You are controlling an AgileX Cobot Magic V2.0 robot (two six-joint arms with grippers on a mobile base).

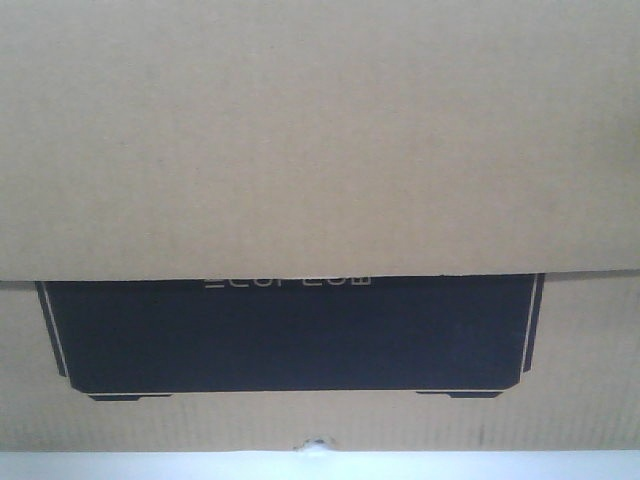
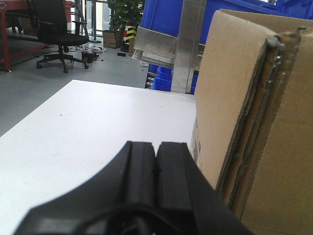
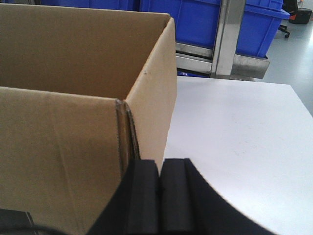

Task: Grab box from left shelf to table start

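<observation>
The box (image 1: 320, 140) sits so close in the front view that brown cardboard fills nearly everything. A plain flap hangs over the upper part of its black printed panel (image 1: 290, 335), cutting the white lettering (image 1: 288, 281) in half, so only the lower halves of the letters show and they can barely be read. A thin white outline runs round the panel's sides and lower corners. Along the bottom edge a pale strip of the counter (image 1: 500, 466) shows, with a small nick in the cardboard above it.

From the left wrist view the box (image 2: 254, 127) stands on the white counter (image 2: 98, 132), toward its far right part; one open flap edge shows frayed layered corrugation. The left end effector (image 2: 156, 161) hangs just beside that box wall, its two black fingers pressed flat together with nothing between them. Whether it touches the cardboard cannot be told.

Beyond the counter's far edge stands the shelf (image 2: 188, 44), a steel upright and rail, with blue bins (image 2: 161, 17) on it. Farther off are a black office chair (image 2: 58, 29) and a potted plant (image 2: 124, 12), both partly cut by the frame.

From the right wrist view the box (image 3: 83, 88) is open-topped, its interior floor hidden. The right end effector (image 3: 160, 196) is likewise closed on nothing, close against the box corner. The counter (image 3: 234, 132) stretches right, the shelf (image 3: 222, 39) behind it.
</observation>
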